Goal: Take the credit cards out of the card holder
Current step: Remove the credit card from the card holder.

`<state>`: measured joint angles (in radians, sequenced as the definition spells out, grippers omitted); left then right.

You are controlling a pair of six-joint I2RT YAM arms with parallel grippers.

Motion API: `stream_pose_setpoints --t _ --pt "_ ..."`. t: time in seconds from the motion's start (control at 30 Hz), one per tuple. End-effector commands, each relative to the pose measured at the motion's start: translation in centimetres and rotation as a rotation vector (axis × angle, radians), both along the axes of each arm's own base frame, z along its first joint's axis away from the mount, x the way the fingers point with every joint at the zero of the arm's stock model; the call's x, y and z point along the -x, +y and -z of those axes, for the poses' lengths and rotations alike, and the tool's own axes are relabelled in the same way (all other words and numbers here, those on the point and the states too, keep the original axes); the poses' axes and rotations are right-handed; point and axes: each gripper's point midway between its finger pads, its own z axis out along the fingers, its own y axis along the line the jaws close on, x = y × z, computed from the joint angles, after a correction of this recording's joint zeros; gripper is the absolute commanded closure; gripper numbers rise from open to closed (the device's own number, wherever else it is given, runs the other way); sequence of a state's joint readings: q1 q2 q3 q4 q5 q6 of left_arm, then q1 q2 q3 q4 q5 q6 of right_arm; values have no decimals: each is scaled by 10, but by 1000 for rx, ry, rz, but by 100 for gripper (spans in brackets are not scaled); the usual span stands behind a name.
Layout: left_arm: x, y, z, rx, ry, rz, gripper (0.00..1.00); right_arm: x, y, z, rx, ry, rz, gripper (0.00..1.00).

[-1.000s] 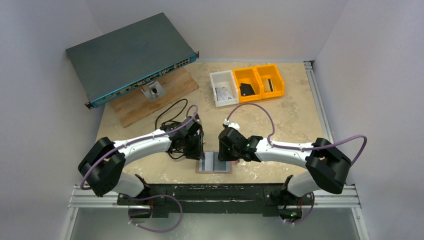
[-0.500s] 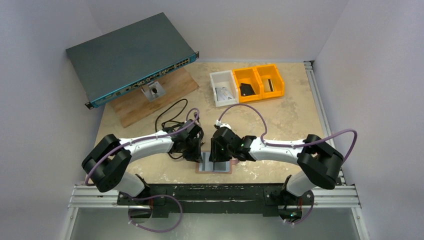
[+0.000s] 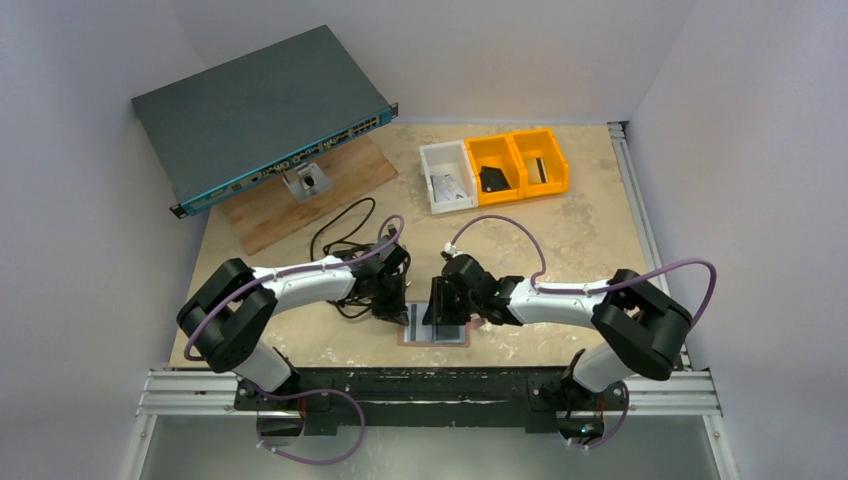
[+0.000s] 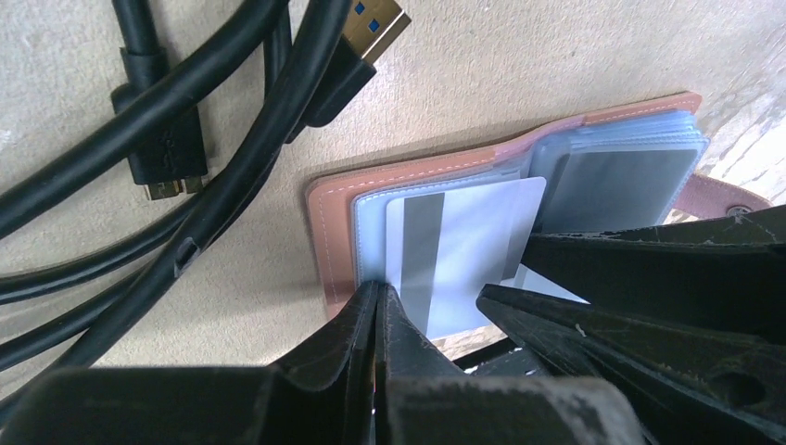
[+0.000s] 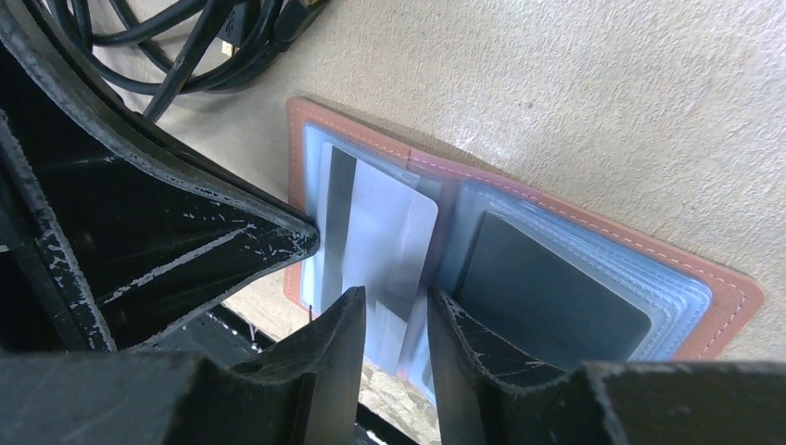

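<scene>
The card holder (image 3: 430, 338) lies open and flat near the table's front edge, with its pink-brown rim (image 4: 324, 232) showing. A white card with a dark stripe (image 4: 463, 241) sticks partly out of the left clear pocket. It also shows in the right wrist view (image 5: 380, 232). A dark grey card (image 5: 547, 287) sits in the right pockets. My left gripper (image 4: 378, 292) is nearly shut, its tips at the left pocket's edge beside the white card. My right gripper (image 5: 397, 295) is open a narrow gap, its fingers straddling the white card's near edge.
Black cables (image 4: 185, 139) with USB plugs lie just left of the holder. A network switch (image 3: 260, 110) rests on a wooden board (image 3: 300, 195) at the back left. A white bin (image 3: 447, 175) and two orange bins (image 3: 518, 163) stand at the back.
My right gripper has moved left and now hangs over the holder's middle. My left gripper has shifted slightly toward the holder's left side.
</scene>
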<state>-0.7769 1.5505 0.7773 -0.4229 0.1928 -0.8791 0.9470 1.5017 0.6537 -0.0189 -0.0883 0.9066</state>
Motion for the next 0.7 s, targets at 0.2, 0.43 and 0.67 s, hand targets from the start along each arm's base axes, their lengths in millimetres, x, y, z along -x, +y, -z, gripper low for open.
stream_pose_setpoints --t 0.2,0.43,0.67 --pt "11 18 30 -129 45 -18 100 -2 -2 1 -90 20 14 83" --pt "15 23 34 -169 62 -38 100 -6 -7 -8 -164 9 39 94" --pt "17 29 37 -202 70 -53 100 -8 -16 -13 -187 -8 65 100"
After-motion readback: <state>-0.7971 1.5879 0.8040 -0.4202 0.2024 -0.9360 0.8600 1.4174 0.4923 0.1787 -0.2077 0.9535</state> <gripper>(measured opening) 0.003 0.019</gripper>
